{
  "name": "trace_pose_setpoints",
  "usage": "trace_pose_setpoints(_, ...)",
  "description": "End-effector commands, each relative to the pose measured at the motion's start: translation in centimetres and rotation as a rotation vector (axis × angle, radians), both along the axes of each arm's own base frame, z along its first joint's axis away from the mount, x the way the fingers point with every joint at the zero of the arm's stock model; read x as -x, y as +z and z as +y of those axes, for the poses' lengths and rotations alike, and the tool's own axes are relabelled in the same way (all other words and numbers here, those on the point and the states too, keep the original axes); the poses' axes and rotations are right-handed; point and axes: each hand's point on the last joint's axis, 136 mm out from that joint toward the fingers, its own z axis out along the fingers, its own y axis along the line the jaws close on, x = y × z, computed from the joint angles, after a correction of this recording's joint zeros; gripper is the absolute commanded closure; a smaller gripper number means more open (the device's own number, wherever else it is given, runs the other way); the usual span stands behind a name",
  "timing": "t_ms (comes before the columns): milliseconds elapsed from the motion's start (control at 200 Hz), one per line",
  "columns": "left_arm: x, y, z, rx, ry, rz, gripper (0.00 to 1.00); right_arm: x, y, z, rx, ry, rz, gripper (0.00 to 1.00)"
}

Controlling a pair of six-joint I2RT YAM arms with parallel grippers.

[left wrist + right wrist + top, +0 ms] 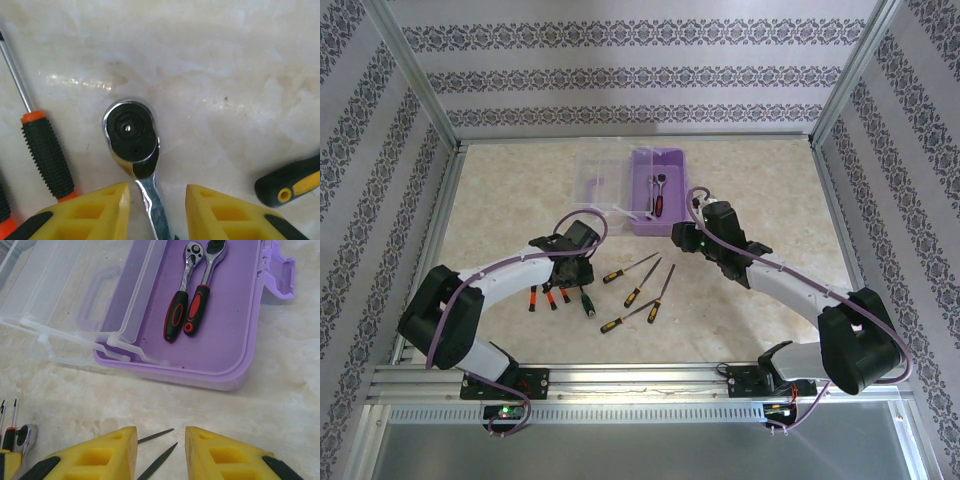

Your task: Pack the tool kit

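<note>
Nearest, on the near-left side of the tool kit (658, 190), the left gripper (157, 200) straddles the bright shaft of a loose ratchet (131, 132) lying flat on the marble-patterned table (770, 200). Its yellow fingers (95, 210) merely flank the shaft. An orange-and-black screwdriver (47, 150) and a black-and-yellow handle (290, 182) lie there too. Several files lie scattered just on the near side of the kit. The right gripper (161, 440) hovers at the kit's near-right corner with its jaws parted and two thin tool tips (156, 435) in the gap; grasped or not, I cannot tell. The kit stands open, with two red-and-black ratchets (182, 305) side by side in its lilac base (225, 375) and its clear lid (65, 285) swung out to the left
</note>
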Motion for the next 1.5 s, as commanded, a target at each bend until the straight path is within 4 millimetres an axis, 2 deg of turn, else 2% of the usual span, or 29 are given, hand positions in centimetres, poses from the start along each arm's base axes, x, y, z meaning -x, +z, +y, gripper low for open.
trace_pose_setpoints(0, -1.0, 0.3, 0.1, -0.039, -0.006, -0.039, 0.71, 0.0, 1.0, 0.3, -0.029, -0.002, -0.030, 0.68)
trace_pose_setpoints(200, -0.3, 0.2, 0.4, -0.031, 0.015, -0.035, 0.71, 0.1, 0.9, 0.4, -0.040, 0.002, -0.021, 0.68)
trace_pose_setpoints(510, 1.2, -1.0, 0.8, -0.029, 0.017, 0.005, 0.70, 0.3, 1.0, 0.8, -0.063, 0.015, -0.009, 0.68)
trace_pose_setpoints(709, 0.1, -1.8, 0.1, -0.040, -0.020, 0.000, 0.70, 0.2, 0.6, 0.9, -0.062, 0.016, -0.002, 0.68)
trace_pose_setpoints(889, -0.7, -2.7, 0.0, -0.083, -0.044, 0.019, 0.75, 0.2, 0.3, 1.1, -0.062, 0.020, 0.007, 0.68)
trace_pose_setpoints(1139, -1.6, -2.9, -0.7, -0.088, -0.090, 0.009, 0.90, 0.2, 0.2, 1.2, -0.062, 0.028, 0.014, 0.68)
trace_pose_setpoints(1299, -1.8, -1.8, -1.2, -0.057, -0.102, -0.007, 1.00, 0.3, 0.2, 1.8, -0.078, 0.060, 0.015, 0.67)
trace_pose_setpoints(1394, -1.9, -0.1, -1.9, 0.003, -0.105, -0.044, 1.00, 0.4, 0.3, 2.3, -0.086, 0.087, 0.013, 0.64)
trace_pose_setpoints(1494, -2.0, 1.8, -1.8, 0.019, -0.103, -0.092, 1.00, 0.7, 0.6, 2.9, -0.112, 0.117, 0.006, 0.63)
